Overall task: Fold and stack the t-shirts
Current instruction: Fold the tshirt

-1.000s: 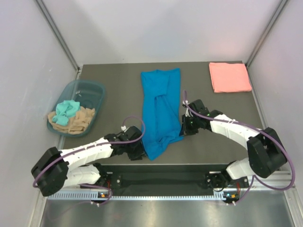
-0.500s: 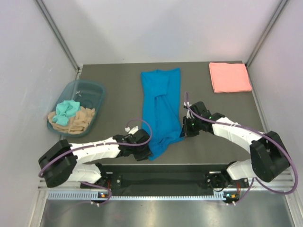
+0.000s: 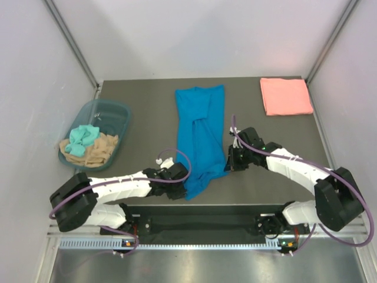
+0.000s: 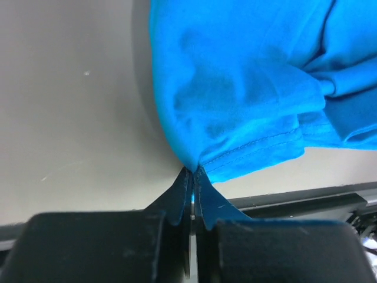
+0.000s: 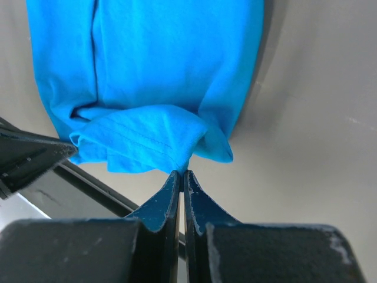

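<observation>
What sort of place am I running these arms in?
Probably a lab test cell set up for laundry folding, not a home: plain white walls on metal framing box in a dark table holding a blue t-shirt, a folded pink t-shirt and a tub of clothes.

The bright blue t-shirt [image 3: 200,132] at centre frame is plain, as is the salmon pink t-shirt [image 3: 286,96] at upper right, both against the dark grey table [image 3: 147,106]. At left, the translucent blue-grey tub [image 3: 109,111] shows a teal cloth [image 3: 81,137] and a tan cloth [image 3: 97,150]. The left arm [image 3: 118,187] and right arm [image 3: 288,164] are white with black joints and purple cables [image 3: 187,160].
</observation>
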You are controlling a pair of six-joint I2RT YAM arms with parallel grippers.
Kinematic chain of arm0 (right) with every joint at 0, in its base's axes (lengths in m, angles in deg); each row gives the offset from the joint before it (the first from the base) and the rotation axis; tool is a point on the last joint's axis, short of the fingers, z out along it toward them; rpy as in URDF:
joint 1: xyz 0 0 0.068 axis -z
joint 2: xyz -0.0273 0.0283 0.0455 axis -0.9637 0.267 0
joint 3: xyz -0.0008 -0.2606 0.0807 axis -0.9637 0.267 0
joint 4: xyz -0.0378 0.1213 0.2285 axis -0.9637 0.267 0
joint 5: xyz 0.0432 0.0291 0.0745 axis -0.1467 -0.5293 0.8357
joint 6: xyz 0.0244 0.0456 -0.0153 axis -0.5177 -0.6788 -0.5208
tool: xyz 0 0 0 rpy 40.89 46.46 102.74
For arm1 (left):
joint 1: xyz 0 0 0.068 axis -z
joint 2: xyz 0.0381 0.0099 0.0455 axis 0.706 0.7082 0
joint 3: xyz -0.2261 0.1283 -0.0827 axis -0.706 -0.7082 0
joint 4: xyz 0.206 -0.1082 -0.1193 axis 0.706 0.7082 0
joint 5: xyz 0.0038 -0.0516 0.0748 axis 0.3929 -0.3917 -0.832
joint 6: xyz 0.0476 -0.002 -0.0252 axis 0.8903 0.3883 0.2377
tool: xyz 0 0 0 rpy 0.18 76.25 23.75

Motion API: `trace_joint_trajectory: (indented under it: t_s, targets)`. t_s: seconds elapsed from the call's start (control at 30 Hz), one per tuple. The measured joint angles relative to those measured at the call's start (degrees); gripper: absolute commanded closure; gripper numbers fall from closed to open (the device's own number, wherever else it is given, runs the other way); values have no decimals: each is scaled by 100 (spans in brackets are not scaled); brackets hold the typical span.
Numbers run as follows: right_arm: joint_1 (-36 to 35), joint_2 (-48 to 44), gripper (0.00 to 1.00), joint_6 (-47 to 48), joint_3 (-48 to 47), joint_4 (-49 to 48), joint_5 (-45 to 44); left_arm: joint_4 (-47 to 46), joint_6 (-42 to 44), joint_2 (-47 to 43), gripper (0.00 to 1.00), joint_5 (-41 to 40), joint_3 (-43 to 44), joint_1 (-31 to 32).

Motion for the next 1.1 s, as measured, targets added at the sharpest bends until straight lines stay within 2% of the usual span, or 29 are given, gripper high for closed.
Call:
trace_joint_trajectory:
  t_s: [0.27,0.4,0.53,0.7,1.1]
  targets:
    - [-109,-483,100,-17,186,262,-59,533,459,-101,100,-68,566,-146]
    - [-111,-509,100,-17,133,284,-129,525,916,-101,100,144,885,-787]
    - [-111,-203,100,17,-306,363,-188,531,1513,39,100,595,1130,-1738]
    - [22,472,100,188,-1226,387,-199,577,2275,748,100,1088,1818,-2616]
    - [772,2535,100,914,-3783,669,44,695,3427,3508,100,2212,4828,-3958]
